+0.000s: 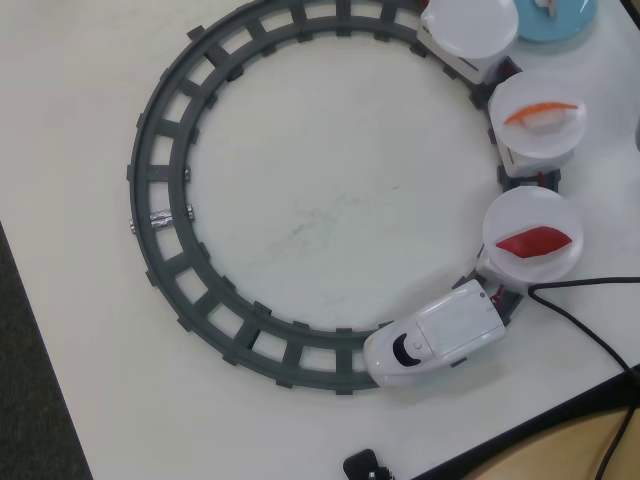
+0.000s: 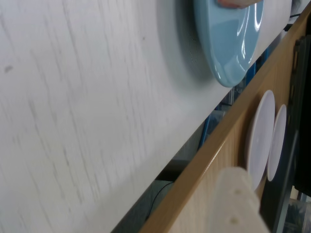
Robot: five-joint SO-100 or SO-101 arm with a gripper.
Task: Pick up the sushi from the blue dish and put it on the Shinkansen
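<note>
The blue dish (image 1: 572, 22) lies at the top right corner of the overhead view, cut by the frame edge. Only a sliver of the sushi (image 1: 546, 5) shows on it. The white Shinkansen (image 1: 440, 340) stands on the track at lower right. Its three cars carry white plates: one holds a deep-red piece (image 1: 535, 241), one an orange-topped piece (image 1: 540, 113), and one is bare (image 1: 470, 25). The wrist view shows the blue dish (image 2: 228, 43) close up, with a pinkish bit of the sushi (image 2: 235, 3) at the top edge. One pale finger (image 2: 235, 204) of my gripper shows at the bottom. The other finger is hidden.
The grey ring track (image 1: 160, 220) fills the white table. A black cable (image 1: 590, 330) runs off the table's lower right edge. A small black object (image 1: 365, 466) sits at the front edge. Beyond the table, the wrist view shows a wooden surface with two white discs (image 2: 260, 136).
</note>
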